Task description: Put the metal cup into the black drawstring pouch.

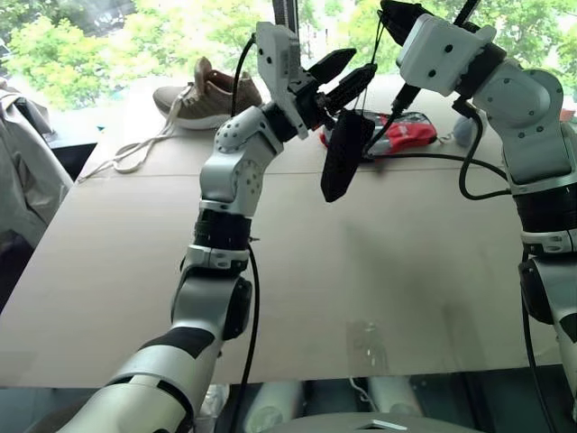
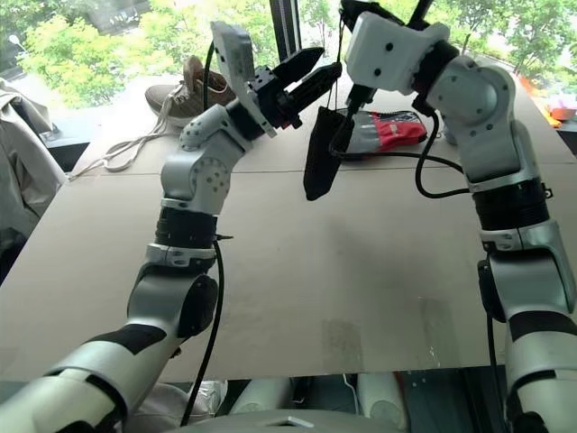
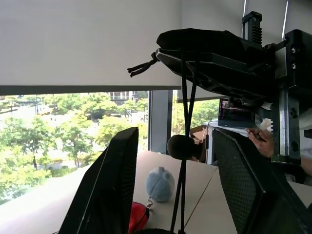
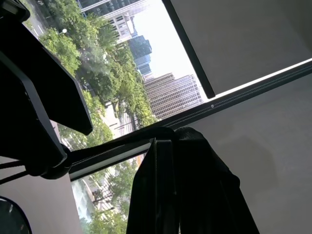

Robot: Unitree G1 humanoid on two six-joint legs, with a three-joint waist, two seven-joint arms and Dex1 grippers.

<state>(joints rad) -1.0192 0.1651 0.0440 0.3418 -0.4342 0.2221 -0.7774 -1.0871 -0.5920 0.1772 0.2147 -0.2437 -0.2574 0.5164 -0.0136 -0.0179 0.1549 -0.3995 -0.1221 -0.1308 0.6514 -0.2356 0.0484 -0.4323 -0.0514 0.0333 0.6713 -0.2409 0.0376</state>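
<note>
- Step in hand, as I judge it: drawing the black drawstring pouch (image 1: 343,155) shut by its cord stopper. The pouch hangs in the air above the tabletop (image 1: 361,271).
- The right gripper (image 1: 394,18) is raised above the pouch with its fingers pressed together. The thin drawstring cords (image 3: 184,146) run up from the pouch to these fingers, so the pouch dangles from them by its cord.
- The left gripper (image 1: 345,76) has its fingers partly apart, roughly half spread, pointing across toward the right arm. The top of the pouch and its cords sit right at the fingertips (image 2: 311,61). I cannot tell whether the fingers press on the cloth or only stand beside it; they grasp nothing that I can make out.
- From the left wrist, the cords pass between the two left fingers (image 3: 105,195), and the right gripper's fingers lie just above them.
- I cannot make out the metal cup on the tabletop or in either set of fingers; whether it is already in the pouch cannot be told.
- The next move seems to call for the left fingers to close on the cord stopper between them and slide it down the cords toward the pouch so the opening draws shut.
</note>
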